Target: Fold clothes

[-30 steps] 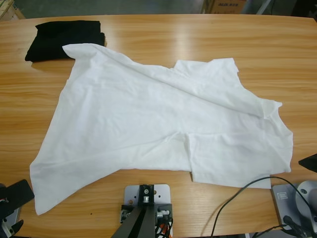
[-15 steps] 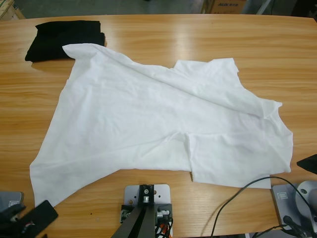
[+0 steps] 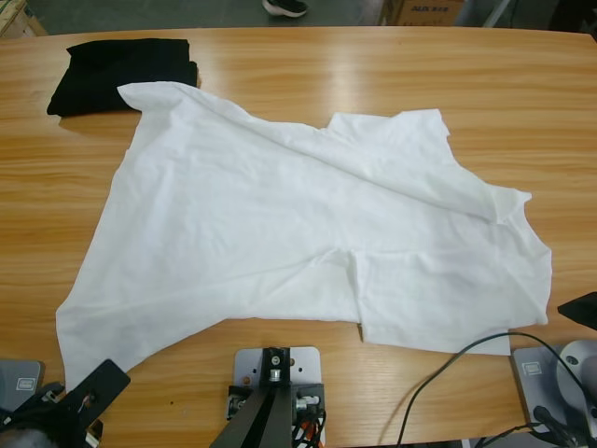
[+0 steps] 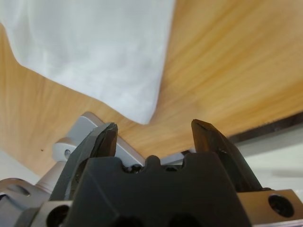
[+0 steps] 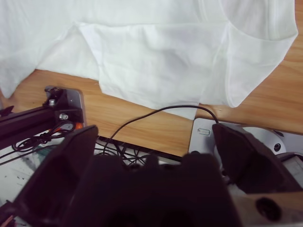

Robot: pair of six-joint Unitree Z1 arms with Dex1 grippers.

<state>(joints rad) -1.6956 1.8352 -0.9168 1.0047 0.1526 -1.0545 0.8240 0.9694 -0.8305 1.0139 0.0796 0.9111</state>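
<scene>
White T-shirt (image 3: 280,224) lies rumpled, unfolded; folding looks unstarted to me. Left gripper (image 4: 154,130) spread near its corner, right gripper (image 5: 151,137) seemingly spread, both empty.

Setting — a robotics lab or test bay, by my reckoning. My bench: a long wooden table (image 3: 308,65) on a bare grey floor (image 3: 168,13). Cardboard box (image 3: 420,11) stacked beyond the far edge, black cable (image 5: 156,116) trailing below my right jaws — a person's shoe (image 3: 284,7) showing past the table.
</scene>
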